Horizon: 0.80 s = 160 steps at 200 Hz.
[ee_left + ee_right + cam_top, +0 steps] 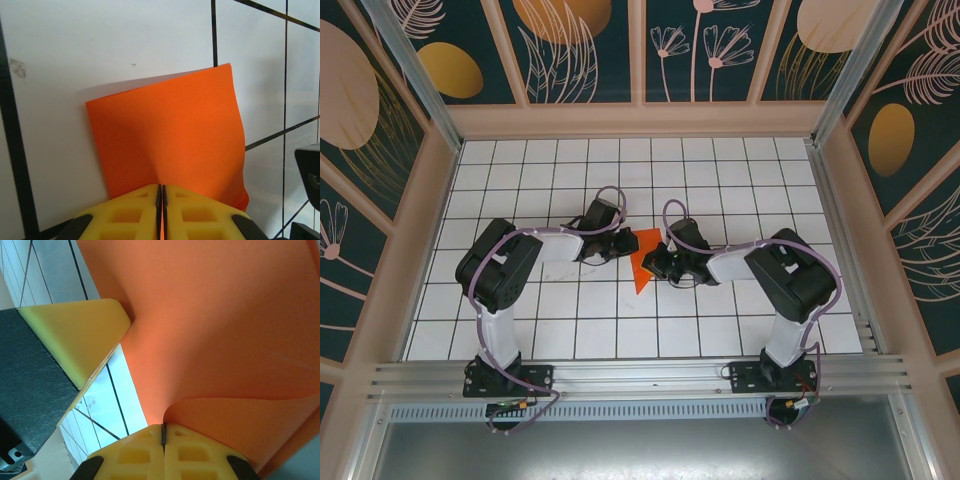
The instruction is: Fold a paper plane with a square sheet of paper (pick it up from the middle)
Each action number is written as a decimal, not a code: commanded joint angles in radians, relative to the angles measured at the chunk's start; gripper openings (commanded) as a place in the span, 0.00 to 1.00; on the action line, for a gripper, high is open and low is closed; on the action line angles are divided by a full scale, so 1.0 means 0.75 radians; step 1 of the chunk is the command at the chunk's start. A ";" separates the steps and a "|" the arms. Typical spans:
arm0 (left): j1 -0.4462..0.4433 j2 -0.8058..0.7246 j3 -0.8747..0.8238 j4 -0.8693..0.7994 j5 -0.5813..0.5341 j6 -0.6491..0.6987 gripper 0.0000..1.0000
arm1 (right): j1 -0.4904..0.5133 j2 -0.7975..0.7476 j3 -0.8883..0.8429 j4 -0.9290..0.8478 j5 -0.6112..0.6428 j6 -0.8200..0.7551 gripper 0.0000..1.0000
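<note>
From above: two arms and one sheet counted. Held over the middle of the white grid table [620, 320], between the two wrists, the square sheet of paper [642, 265], orange-red, seen here as a narrow pointed shape with its tip toward the near edge. At its left side the left gripper [623, 243], at its right side the right gripper [657, 260]. Too small here to judge the jaws.

From the left wrist: two yellow fingers [125, 210] of the left gripper [161, 189] pressed together, with a thin orange line in the slit between them, so clamped on the near edge of the square sheet of paper [170, 135]. Beyond the pinch, one flat orange face, slightly bent along its right edge, over white tiles and black lines. At the right border a dark part, possibly of the right gripper.

From the right wrist: right gripper [162, 429] closed too, jaws together on a curled edge of the square sheet of paper [225, 315]. To the left, one yellow finger [85, 330] of the left gripper, black-backed, its tip touching the paper. Under it, some table tiles.
</note>
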 commanded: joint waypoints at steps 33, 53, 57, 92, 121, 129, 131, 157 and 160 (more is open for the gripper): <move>-0.002 0.039 -0.007 -0.060 -0.010 0.022 0.14 | 0.006 0.040 0.028 -0.001 0.014 -0.036 0.03; -0.003 0.016 -0.005 -0.065 -0.023 0.013 0.16 | 0.007 0.041 0.024 -0.013 0.021 -0.036 0.04; -0.003 0.010 -0.002 -0.072 -0.033 0.012 0.17 | 0.007 0.043 0.021 -0.015 0.022 -0.036 0.04; 0.012 -0.096 0.017 -0.117 -0.106 -0.003 0.25 | 0.005 0.046 0.017 -0.027 0.022 -0.037 0.09; 0.059 -0.189 0.019 -0.197 -0.229 -0.054 0.29 | 0.006 0.050 0.020 -0.037 0.021 -0.037 0.16; 0.069 -0.217 0.010 -0.208 -0.266 -0.064 0.31 | 0.006 0.051 0.022 -0.045 0.024 -0.038 0.19; 0.073 -0.226 0.006 -0.210 -0.274 -0.066 0.32 | 0.006 0.052 0.022 -0.047 0.024 -0.037 0.20; 0.110 -0.282 -0.065 -0.207 -0.322 -0.103 0.37 | 0.006 0.051 0.022 -0.062 0.026 -0.036 0.31; 0.113 -0.310 -0.072 -0.204 -0.320 -0.104 0.37 | 0.006 0.050 0.023 -0.063 0.026 -0.036 0.32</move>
